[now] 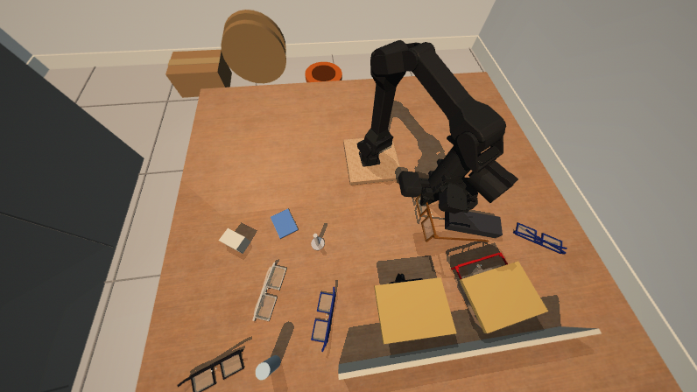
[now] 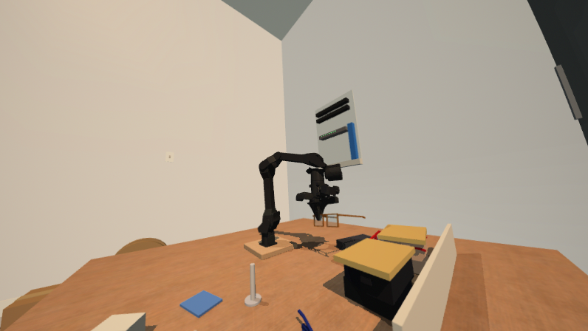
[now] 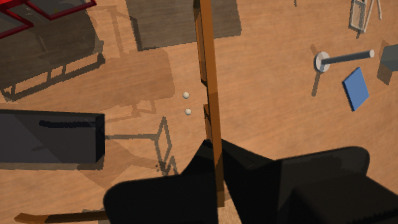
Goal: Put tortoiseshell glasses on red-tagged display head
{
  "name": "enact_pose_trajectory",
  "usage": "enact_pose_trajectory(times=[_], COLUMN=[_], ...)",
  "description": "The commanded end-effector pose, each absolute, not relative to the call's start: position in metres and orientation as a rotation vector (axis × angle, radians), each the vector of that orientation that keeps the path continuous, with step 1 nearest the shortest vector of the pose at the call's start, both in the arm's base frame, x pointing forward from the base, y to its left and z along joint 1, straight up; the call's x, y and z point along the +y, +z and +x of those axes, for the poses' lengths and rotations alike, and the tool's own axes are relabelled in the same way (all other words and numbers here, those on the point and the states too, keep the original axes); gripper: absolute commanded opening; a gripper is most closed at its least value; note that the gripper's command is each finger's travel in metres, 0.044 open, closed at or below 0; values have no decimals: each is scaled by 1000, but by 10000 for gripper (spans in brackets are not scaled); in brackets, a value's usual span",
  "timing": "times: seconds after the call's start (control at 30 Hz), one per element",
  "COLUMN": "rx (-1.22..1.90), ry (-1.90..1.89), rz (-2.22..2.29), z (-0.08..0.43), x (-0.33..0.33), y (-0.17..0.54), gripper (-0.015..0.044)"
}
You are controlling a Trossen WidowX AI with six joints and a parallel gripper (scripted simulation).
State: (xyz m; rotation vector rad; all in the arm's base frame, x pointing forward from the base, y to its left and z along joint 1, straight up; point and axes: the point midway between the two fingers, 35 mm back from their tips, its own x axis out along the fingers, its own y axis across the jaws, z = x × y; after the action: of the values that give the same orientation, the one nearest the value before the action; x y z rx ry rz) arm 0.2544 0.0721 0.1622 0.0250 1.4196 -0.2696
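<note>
The tortoiseshell glasses (image 1: 458,239) (image 2: 351,216) (image 3: 212,100) hang above the table, lenses upright, temples spread toward the right in the top view. My gripper (image 1: 424,200) (image 2: 318,218) (image 3: 211,144) is shut on the top of their front frame, over one lens. A dark head (image 2: 370,289) (image 1: 414,311) stands under the left yellow board (image 2: 374,256). The other head is mostly hidden under the right yellow board (image 1: 504,297) (image 2: 402,232); red glasses (image 1: 478,260) (image 2: 375,234) (image 3: 75,11) sit at its front. I cannot make out the red tag.
A dark case (image 1: 473,224) (image 2: 352,241) (image 3: 50,145) lies beside the held glasses, lower down. A pale upright panel (image 1: 468,355) (image 2: 431,279) stands behind the heads. Blue glasses (image 1: 538,238) lie right of the case. A post stand (image 1: 317,242) (image 2: 253,284) and a blue pad (image 1: 284,223) (image 2: 201,303) are left.
</note>
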Motion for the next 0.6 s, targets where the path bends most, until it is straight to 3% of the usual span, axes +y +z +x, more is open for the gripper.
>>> enact_pose_trajectory(times=[0.0,0.57], rx=[1378,1184], ry=[-340,-631], rz=[89,426], z=[256,250], x=[79,110], y=[168,181], gripper=[0,0])
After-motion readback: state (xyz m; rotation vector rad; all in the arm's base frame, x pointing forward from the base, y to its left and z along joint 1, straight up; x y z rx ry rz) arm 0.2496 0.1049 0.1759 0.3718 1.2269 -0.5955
